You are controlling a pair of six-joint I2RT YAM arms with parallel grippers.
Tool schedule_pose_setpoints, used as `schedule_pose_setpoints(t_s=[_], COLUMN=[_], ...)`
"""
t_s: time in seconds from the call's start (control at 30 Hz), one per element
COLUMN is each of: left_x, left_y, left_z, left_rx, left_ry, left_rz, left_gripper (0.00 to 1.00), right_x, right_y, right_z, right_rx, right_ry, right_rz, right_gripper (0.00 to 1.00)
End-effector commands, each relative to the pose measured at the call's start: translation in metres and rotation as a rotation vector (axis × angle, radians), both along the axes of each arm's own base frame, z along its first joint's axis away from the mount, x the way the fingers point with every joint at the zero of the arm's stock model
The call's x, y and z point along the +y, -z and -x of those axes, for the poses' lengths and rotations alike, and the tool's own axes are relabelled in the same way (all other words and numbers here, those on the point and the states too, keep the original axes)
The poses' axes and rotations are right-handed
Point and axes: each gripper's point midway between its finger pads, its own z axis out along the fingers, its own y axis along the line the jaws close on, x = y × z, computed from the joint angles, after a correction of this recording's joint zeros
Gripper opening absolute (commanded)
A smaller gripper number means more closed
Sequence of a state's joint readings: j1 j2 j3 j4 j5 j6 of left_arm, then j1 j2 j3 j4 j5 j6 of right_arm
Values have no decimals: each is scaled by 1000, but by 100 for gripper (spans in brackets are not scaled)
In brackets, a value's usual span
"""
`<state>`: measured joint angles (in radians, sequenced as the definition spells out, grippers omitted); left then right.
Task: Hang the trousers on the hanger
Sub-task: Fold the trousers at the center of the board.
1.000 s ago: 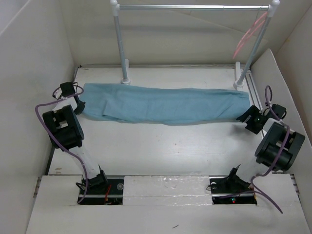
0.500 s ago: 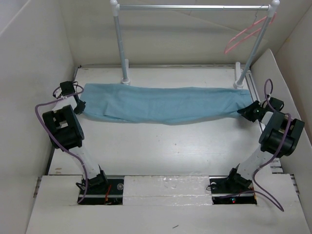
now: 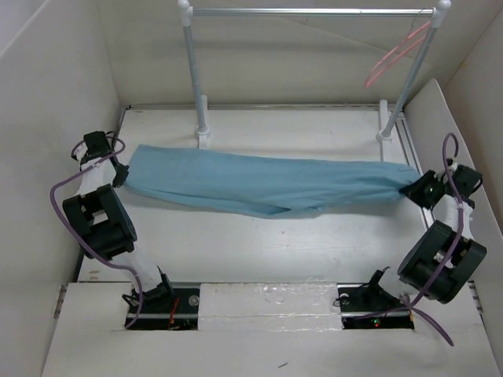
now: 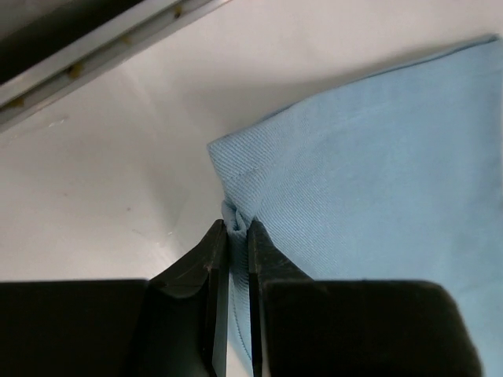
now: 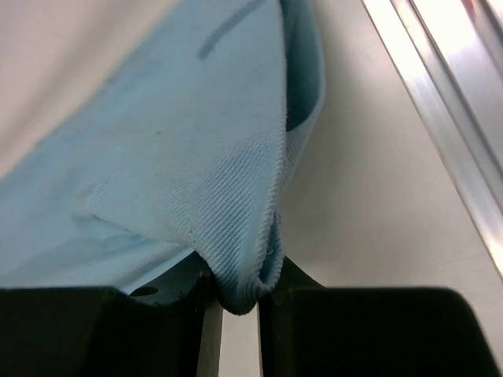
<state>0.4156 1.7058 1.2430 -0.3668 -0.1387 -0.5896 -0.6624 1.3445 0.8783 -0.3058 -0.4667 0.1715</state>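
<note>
The sky-blue trousers (image 3: 267, 182) stretch across the table between both arms, their middle sagging slightly. My left gripper (image 3: 119, 174) is shut on the trousers' left end; the left wrist view shows a pinch of blue cloth (image 4: 238, 216) bunched between its black fingers (image 4: 206, 267). At the right, my right gripper (image 3: 415, 188) is shut on the other end, a folded hem (image 5: 251, 275) squeezed between its jaws. The pink hanger (image 3: 397, 51) hangs from the right end of the silver rail, away from both grippers.
The silver rail (image 3: 310, 12) on two white posts (image 3: 195, 78) stands at the back of the table. White walls close in left, back and right. A metal track (image 3: 409, 141) runs along the right edge.
The right gripper moved onto the trousers' right end, closed on it and pulled right. The left end lifted and shifted outward. The cloth is now stretched and the hanger swung a little.
</note>
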Motion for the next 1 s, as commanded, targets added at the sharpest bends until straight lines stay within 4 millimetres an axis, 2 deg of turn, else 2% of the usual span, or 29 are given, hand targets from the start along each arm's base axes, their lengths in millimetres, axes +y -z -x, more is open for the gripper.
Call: schedule_pose_setpoints(t_s=[0.0, 0.03, 0.07, 0.1, 0.2, 0.3, 0.43, 0.5, 0.53, 0.63, 0.67, 0.73, 0.77, 0.8, 0.83, 0.87, 0.9, 0.93, 0.97], left_x=[37, 36, 36, 35, 31, 29, 34, 37, 37, 35, 34, 29, 16, 8, -2, -28, -38, -53, -68], left_y=[-2, -2, -3, -1, 4, 12, 22, 21, 20, 7, 2, -18, -26, -46, -53, -65, -85, -92, -99], left_z=[17, 17, 17, 17, 22, 28, 39, 40, 41, 41, 41, 36, 27, 17, 12, 0, -6, -11, -15], left_rx=[28, 31, 28, 27, 33, 47, 99, 105, 108, 74, 58, -21, -47, -93, -106, -134, -174, -189, -192], left_ry=[-90, -95, -97, -96, -92, -96, -123, -139, -145, -181, -198, -210, -171, -142, -117, -43, -15, 27, 75], left_rz=[-124, -118, -117, -112, -101, -102, -129, -141, -139, -124, -119, -94, -87, -103, -114, -130, -172, -202, -237], left_gripper=[0, 0, 0, 0, 0, 0, 0, 2, 25, 66, 70, 73, 74, 74, 74, 73, 72, 70, 69], right_x=[-40, -43, -45, -40, -41, -44, -42, -42, -42, -46, -47, -46, -45, -44, -45, -47, -45, -44, -41], right_y=[50, 54, 55, 54, 50, 51, 72, 83, 87, 99, 98, 93, 88, 81, 69, 60, 54, 38, 34], right_z=[52, 59, 63, 62, 64, 66, 71, 65, 62, 57, 56, 51, 50, 51, 53, 55, 59, 58, 59], right_rx=[138, 146, 145, 137, 159, 173, 191, 181, 177, 190, 185, 160, 148, 151, 144, 142, 147, 106, 95], right_ry=[148, 160, 158, 129, 112, 125, 157, 156, 154, 157, 162, 152, 130, 119, 113, 100, 105, 110, 118], right_rz=[41, 39, 45, 31, 45, 55, 4, -33, -45, -95, -95, -103, -94, -87, -53, -20, -10, 25, 20], right_gripper=[8, 8, 38, 61, 76, 79, 80, 80, 80, 73, 71, 70, 72, 76, 77, 78, 79, 80, 80])
